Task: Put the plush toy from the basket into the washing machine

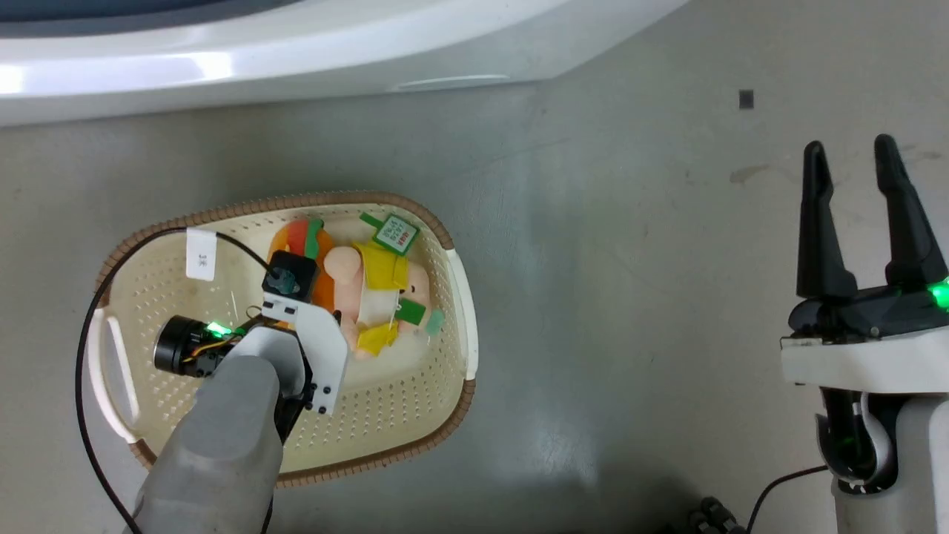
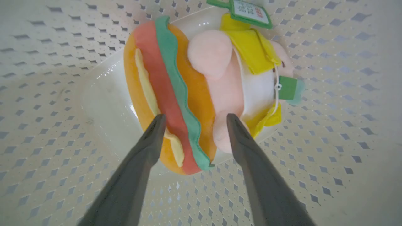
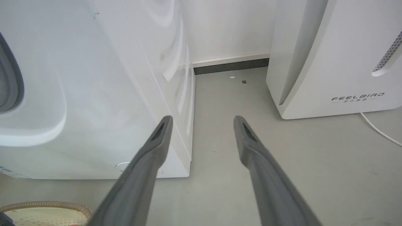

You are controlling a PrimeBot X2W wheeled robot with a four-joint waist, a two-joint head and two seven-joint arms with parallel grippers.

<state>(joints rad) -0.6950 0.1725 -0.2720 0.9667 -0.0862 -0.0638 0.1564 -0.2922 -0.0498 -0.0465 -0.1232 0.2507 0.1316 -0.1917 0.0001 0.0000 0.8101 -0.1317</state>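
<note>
A smooth grey floor (image 1: 630,297), faintly stained and glossy in patches, is seen beneath everything, and a small dark square mark (image 1: 746,99) is set in it. Behind, a white wall is edged by a dark skirting (image 3: 230,59). The white washing machine (image 3: 94,94) is stood beside a white appliance (image 3: 329,56) marked "FEELBIRD"; the smaller characters beneath cannot be read. The plush toy (image 1: 371,282) is laid inside the basket (image 1: 415,215), which is set on the floor near the machine. Print is carried on its green tag (image 1: 394,233) and on a white label (image 1: 200,254) on the left gripper's cable, both too small to read. The left gripper (image 2: 195,116) is spread wide over the hot dog plush; contact cannot be told. The right gripper (image 1: 849,142) is held released above bare floor
</note>
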